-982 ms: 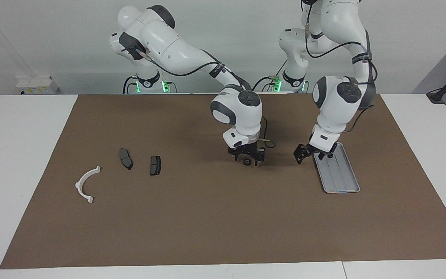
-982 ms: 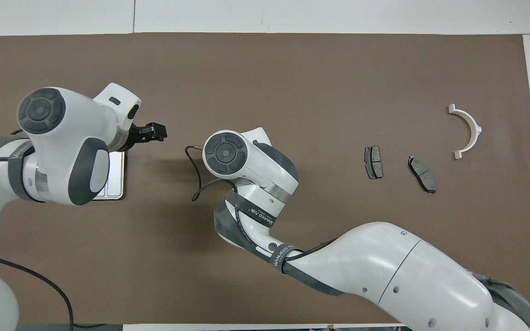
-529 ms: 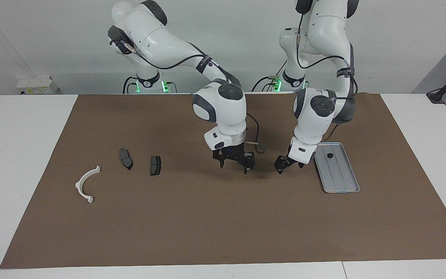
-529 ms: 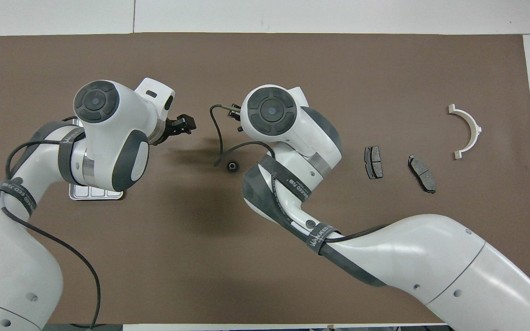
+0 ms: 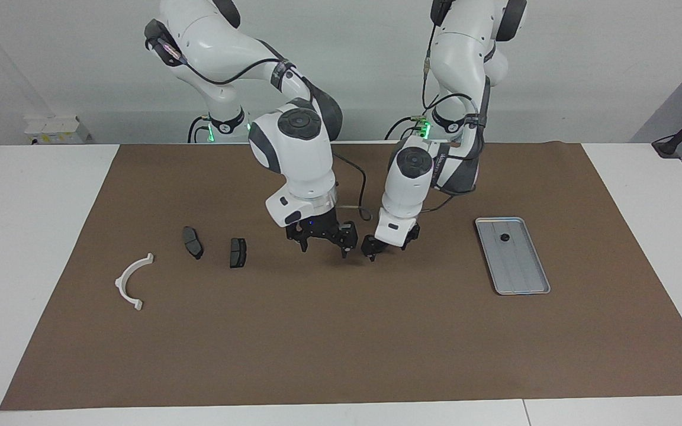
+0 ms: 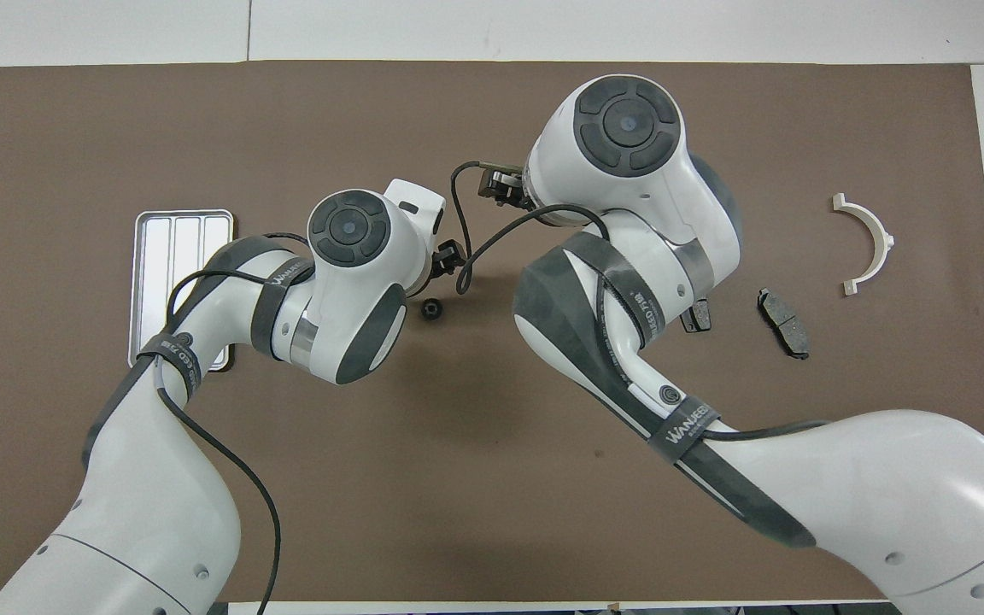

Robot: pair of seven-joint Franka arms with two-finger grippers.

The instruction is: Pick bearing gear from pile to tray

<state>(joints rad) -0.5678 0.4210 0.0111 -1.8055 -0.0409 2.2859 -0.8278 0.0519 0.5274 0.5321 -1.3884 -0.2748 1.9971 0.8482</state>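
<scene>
Overhead view shows one small black round bearing gear [image 6: 431,309] lying on the brown mat [image 6: 492,512], in the middle of the table. The left gripper [image 5: 372,248] hangs low just beside it. Its jaws seem to be wide apart with nothing in them, though it is hard to see from this side. I think it is there to get this gear.

The right gripper [image 5: 323,242] hangs close by over the mat, wide apart and holding nothing, moving up and away.

Another small black round gear [image 5: 504,238] lies in the flat silver-grey metal tray [image 5: 518,272] at the left arm's end of the table.

The two dark grey brake pads [image 5: 192,241] and the white half-ring bracket [image 5: 131,281] lie at the right arm's end, well apart from both grippers. They are not gears, so they need not be moved.
</scene>
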